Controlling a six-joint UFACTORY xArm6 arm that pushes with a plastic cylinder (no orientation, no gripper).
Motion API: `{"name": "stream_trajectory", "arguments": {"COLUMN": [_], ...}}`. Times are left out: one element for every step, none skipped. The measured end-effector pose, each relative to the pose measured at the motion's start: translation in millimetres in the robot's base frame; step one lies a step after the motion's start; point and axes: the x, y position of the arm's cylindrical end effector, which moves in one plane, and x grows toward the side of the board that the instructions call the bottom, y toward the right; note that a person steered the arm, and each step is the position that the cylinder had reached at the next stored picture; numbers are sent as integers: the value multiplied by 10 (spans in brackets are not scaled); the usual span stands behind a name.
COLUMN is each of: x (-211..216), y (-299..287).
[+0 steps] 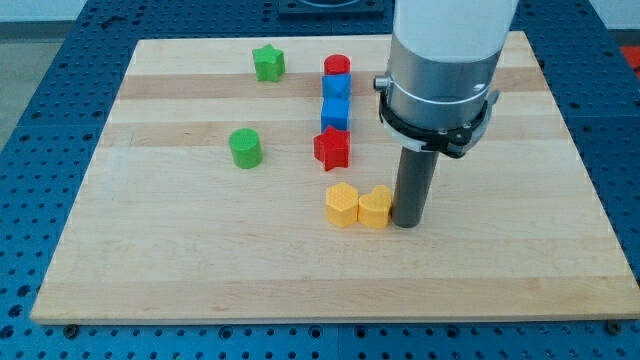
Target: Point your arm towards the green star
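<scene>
The green star (268,63) lies near the view's top, left of centre, on the wooden board (200,270). My tip (407,222) rests on the board at the centre right, just right of a yellow heart-shaped block (375,207) and touching or nearly touching it. The green star is far up and to the left of my tip. The rod hangs from the arm's grey and white body (440,70) at the view's top right.
A yellow hexagon-like block (342,204) sits left of the yellow heart. A red star (332,148) lies above them. Two blue blocks (336,100) and a red cylinder (337,67) form a column above it. A green cylinder (245,147) stands at the left.
</scene>
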Motion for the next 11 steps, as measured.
{"name": "stream_trajectory", "arguments": {"x": [-6,-568,-1498,-2455,-3022,-3033,-3119,-3253,-3257,-3263,-3264], "y": [41,165,50,-93,-122,-132,-623,-1185,-1242,-1435,-1566]}}
